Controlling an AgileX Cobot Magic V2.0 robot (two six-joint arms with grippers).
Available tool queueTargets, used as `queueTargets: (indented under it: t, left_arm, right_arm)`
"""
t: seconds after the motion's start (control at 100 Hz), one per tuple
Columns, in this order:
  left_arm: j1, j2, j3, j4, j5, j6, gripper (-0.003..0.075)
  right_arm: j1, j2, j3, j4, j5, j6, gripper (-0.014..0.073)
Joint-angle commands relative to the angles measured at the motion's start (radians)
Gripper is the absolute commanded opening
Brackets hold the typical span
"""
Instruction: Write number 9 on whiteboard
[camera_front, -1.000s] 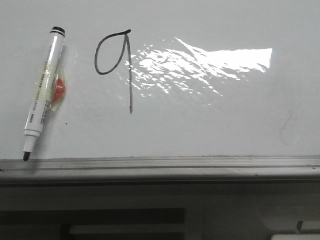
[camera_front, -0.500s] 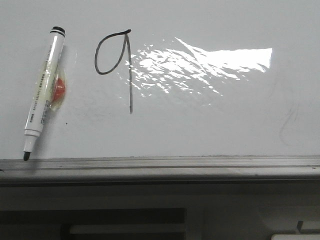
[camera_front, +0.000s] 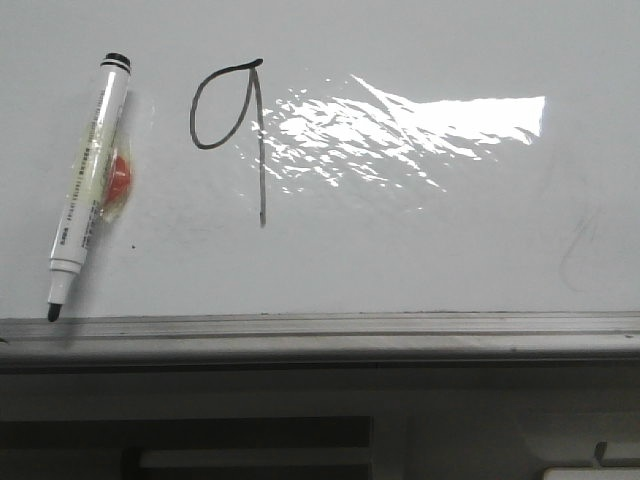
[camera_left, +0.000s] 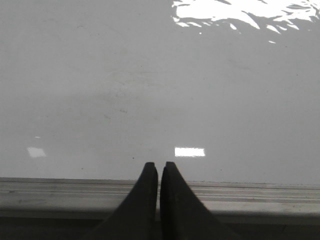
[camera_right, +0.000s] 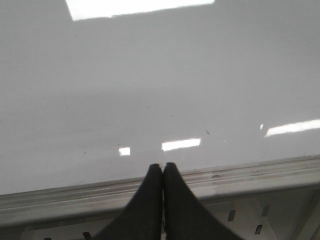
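Note:
The number 9 (camera_front: 240, 130) is drawn in a thin dark stroke on the whiteboard (camera_front: 400, 250), an oval loop with a long straight tail. A white marker (camera_front: 88, 185) lies uncapped on the board to its left, its black tip near the metal ledge (camera_front: 320, 325). No gripper shows in the front view. My left gripper (camera_left: 159, 166) is shut and empty, over the board's ledge (camera_left: 250, 192). Over the same edge (camera_right: 75, 200) my right gripper (camera_right: 163, 166) is also shut, holding nothing.
Bright glare (camera_front: 400, 130) spreads across the board right of the 9. A yellowish and red patch (camera_front: 112, 180) lies beside the marker. A faint grey scribble (camera_front: 578, 250) marks the board's right side. Below the ledge is a dark frame (camera_front: 250, 430).

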Motion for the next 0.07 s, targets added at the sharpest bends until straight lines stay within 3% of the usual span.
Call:
queueTargets:
  t: [0.0, 0.06]
  left_arm:
    - [0.003, -0.027, 0.02, -0.005, -0.041, -0.007, -0.002]
    - [0.003, -0.027, 0.02, -0.005, -0.041, -0.007, -0.002]
  right_arm:
    - [-0.006, -0.016, 0.027, -0.005, -0.008, -0.009, -0.0064]
    - [-0.006, -0.016, 0.027, -0.005, -0.008, -0.009, -0.0064]
